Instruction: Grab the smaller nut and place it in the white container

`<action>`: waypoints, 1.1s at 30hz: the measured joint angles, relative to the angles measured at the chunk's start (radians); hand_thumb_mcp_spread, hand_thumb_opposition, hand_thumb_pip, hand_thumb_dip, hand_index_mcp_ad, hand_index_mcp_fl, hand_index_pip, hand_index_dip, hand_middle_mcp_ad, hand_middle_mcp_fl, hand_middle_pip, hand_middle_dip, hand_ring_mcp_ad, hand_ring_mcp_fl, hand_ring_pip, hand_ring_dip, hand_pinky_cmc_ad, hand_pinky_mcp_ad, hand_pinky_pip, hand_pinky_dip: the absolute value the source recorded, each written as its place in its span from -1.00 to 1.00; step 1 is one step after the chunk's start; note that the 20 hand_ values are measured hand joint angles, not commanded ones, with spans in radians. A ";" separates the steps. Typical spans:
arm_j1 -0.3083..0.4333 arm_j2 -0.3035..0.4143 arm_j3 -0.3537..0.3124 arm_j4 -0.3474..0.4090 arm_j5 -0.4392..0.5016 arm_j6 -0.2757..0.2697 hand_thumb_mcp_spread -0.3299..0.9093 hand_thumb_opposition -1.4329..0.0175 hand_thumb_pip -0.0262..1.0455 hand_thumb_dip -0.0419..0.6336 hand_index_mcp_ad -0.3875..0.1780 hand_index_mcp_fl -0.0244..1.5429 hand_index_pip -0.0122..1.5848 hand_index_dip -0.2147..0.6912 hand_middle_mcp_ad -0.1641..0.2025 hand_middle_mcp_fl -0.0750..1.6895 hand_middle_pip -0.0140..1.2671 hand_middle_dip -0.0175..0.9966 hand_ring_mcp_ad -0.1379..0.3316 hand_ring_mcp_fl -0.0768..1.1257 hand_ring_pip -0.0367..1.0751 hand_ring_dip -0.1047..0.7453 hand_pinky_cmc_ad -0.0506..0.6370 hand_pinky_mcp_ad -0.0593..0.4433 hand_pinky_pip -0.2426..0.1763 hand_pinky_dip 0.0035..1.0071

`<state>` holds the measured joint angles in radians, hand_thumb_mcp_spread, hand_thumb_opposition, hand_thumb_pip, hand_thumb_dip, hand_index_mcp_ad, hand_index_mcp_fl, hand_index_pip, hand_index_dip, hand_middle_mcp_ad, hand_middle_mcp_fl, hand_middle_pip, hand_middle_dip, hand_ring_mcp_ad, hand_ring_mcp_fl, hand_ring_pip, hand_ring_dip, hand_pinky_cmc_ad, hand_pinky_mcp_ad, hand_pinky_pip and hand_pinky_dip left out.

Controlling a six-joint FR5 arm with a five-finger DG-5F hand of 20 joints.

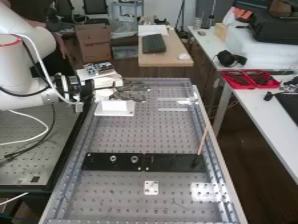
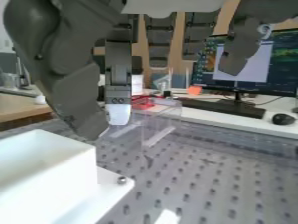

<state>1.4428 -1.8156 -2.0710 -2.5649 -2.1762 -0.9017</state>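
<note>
- High view: The dark grey robotic hand (image 1: 131,91), at the end of a white jointed arm (image 1: 20,87), hangs near the open white box-shaped container (image 1: 116,107). Where the smaller nut lies relative to the fingers cannot be told, nor whether they are open, closed or gripping it.
- High view: The larger metal nut (image 1: 113,158) and the round metal bearing (image 1: 134,159) sit side by side on a flat black bar (image 1: 167,163) across the perforated metal bench (image 1: 176,135), well apart from the hand.
- High view: A thin wooden stick (image 1: 203,141) rises at a tilt by the bar's right end, and a small white plate (image 1: 151,188) lies on the bench nearby. Red trays (image 1: 231,79) rest on a white side table (image 1: 269,107).
- Wrist view: The hand (image 2: 56,45) hangs beside the container, whose upright walls surround its hollow; a small metal screw (image 2: 122,180) marks the container's white base.
- Wrist view: Beyond the hand, a clear plastic box (image 2: 161,116) stands before a black keyboard (image 2: 223,107), a computer monitor (image 2: 283,65) and a black mouse (image 2: 283,119).
</note>
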 joint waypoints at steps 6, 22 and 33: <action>0.078 -0.015 0.018 0.008 -0.050 0.037 0.14 -0.20 0.43 -0.22 -0.17 -0.68 0.95 -0.15 0.24 -0.89 -0.78 -0.50 0.12 -0.87 -0.81 -0.52 0.25 0.40 -0.12 -0.65; 0.154 -0.020 -0.031 0.056 -0.058 0.103 0.14 -0.19 0.43 -0.22 -0.17 -0.68 0.95 -0.15 0.27 -0.87 -0.78 -0.50 0.14 -0.88 -0.80 -0.52 0.25 0.40 -0.13 -0.65; 0.151 -0.035 -0.018 0.006 -0.037 0.075 0.15 -0.21 0.44 -0.21 -0.17 -0.92 0.66 -0.16 0.26 -0.91 -0.78 -0.50 0.14 -0.88 -0.80 -0.52 0.26 0.40 -0.13 -0.65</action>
<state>1.5942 -1.8511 -2.0888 -2.5592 -2.2132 -0.8271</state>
